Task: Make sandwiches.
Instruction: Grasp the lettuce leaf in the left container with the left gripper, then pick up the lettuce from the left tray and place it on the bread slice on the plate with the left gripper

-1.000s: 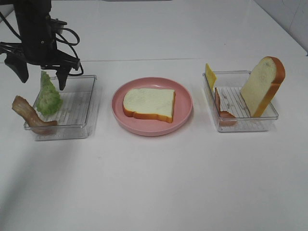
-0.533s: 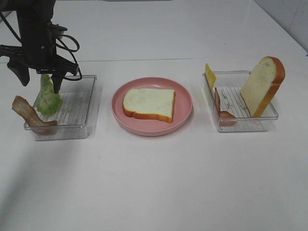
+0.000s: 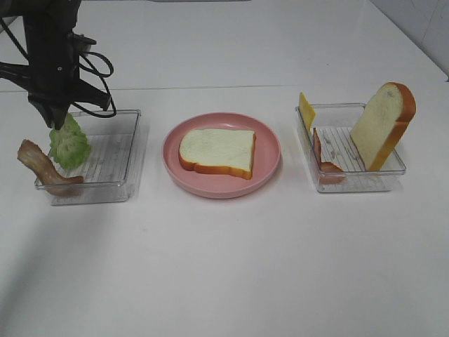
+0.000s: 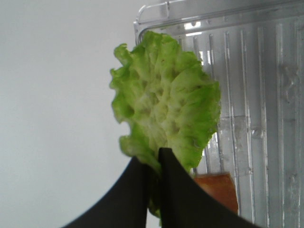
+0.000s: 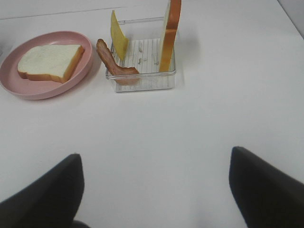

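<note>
My left gripper (image 3: 57, 119) is shut on the top edge of the ruffled green lettuce (image 3: 69, 146), which stands at the far left corner of the left clear tray (image 3: 112, 168). In the left wrist view the black fingertips (image 4: 142, 171) pinch the lettuce (image 4: 166, 104) leaf. One bread slice (image 3: 217, 151) lies flat on the pink plate (image 3: 270, 151) in the middle. My right gripper (image 5: 154, 190) is open and holds nothing, over bare table in front of the right tray (image 5: 142, 80). It is out of the exterior high view.
A bacon strip (image 3: 42, 168) hangs over the left tray's left wall. The right tray (image 3: 351, 181) holds an upright bread slice (image 3: 384, 123), a yellow cheese slice (image 3: 306, 109) and another bacon strip (image 3: 324, 158). White table lies in front.
My left gripper came down over the lettuce and closed on its top edge. The right gripper and the other food have not moved.
</note>
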Robot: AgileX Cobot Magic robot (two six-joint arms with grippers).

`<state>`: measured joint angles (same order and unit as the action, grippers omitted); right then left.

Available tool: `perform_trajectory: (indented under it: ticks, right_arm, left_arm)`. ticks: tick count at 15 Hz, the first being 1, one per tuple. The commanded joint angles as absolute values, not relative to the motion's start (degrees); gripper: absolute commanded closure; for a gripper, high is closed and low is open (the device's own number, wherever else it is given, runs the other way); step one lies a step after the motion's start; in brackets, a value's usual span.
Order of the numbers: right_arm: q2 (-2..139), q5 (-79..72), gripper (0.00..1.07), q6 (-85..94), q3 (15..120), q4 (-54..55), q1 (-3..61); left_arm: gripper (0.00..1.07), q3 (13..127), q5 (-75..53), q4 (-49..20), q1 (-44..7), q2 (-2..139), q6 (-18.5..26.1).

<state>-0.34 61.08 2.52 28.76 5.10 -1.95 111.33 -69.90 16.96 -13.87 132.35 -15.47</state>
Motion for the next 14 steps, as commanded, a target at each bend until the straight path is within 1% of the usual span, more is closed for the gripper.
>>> perform_trajectory:
  ticks: [1,3,5,8,9,12,13,14]
  right_arm:
    - [-1.0,60.4,0.29,2.6,28.6,5.4,-2.2]
    - [-1.0,60.4,0.29,2.6,28.6,5.4,-2.2]
    - [-1.0,60.4,0.29,2.6,28.6,5.4,-2.2]
    - [-1.0,60.4,0.29,2.6,28.6,5.4,-2.2]
    - [-1.0,60.4,0.29,2.6,28.6,5.4,-2.2]
    - [-1.0,60.4,0.29,2.6,28.6,5.4,-2.2]
    - [-1.0,60.4,0.29,2.6,28.6,5.4,-2.2]
    - [-1.0,60.4,0.29,2.6,28.6,5.4,-2.2]
  left_arm:
    - [1.07,110.9,-73.9,17.3,-13.7,132.1,-15.8]
    - [1.07,111.6,-73.9,17.0,-13.7,130.3,-15.8]
    - [1.07,113.3,-73.9,15.2,-13.7,127.9,-15.8]
    - [1.07,116.9,-72.0,9.1,-13.8,125.0,-15.0]
    - [1.07,119.9,-69.0,0.5,-13.9,123.8,-12.2]
    - [1.07,121.1,-63.1,-19.3,-13.9,123.8,-8.7]
    - [1.07,121.1,-62.2,-22.6,-14.0,124.0,-8.0]
    - [1.07,121.1,-60.6,-27.9,-14.3,124.6,-6.0]
